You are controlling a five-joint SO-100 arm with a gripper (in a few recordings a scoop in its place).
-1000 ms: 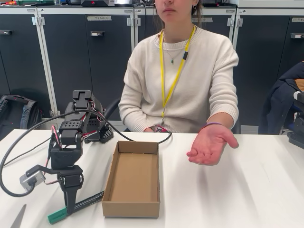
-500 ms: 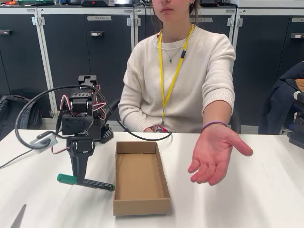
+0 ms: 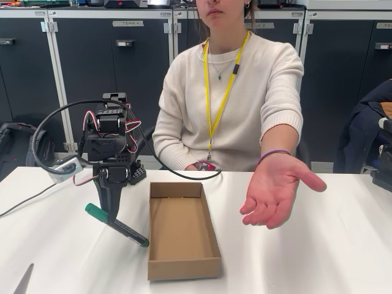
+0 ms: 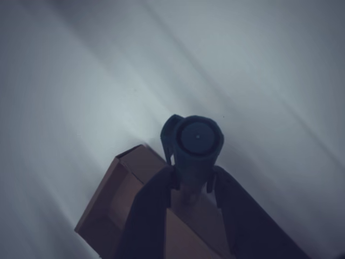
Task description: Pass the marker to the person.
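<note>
Now my jaws, clamped on the marker, have tilted it, cap higher than before, beside the empty cardboard box; the person's hand waits open.

Green-capped black marker, brown box — cream sweater, yellow lanyard

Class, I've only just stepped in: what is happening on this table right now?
The robot arm's pincer is shut on the marker and holds it tilted above the white table, green cap up and to the left in the fixed view. To its right an open cardboard box sits on the table with nothing inside it. The person sits behind the table with one hand held out, palm up, past the box. The marker has not reached that hand yet.
</note>
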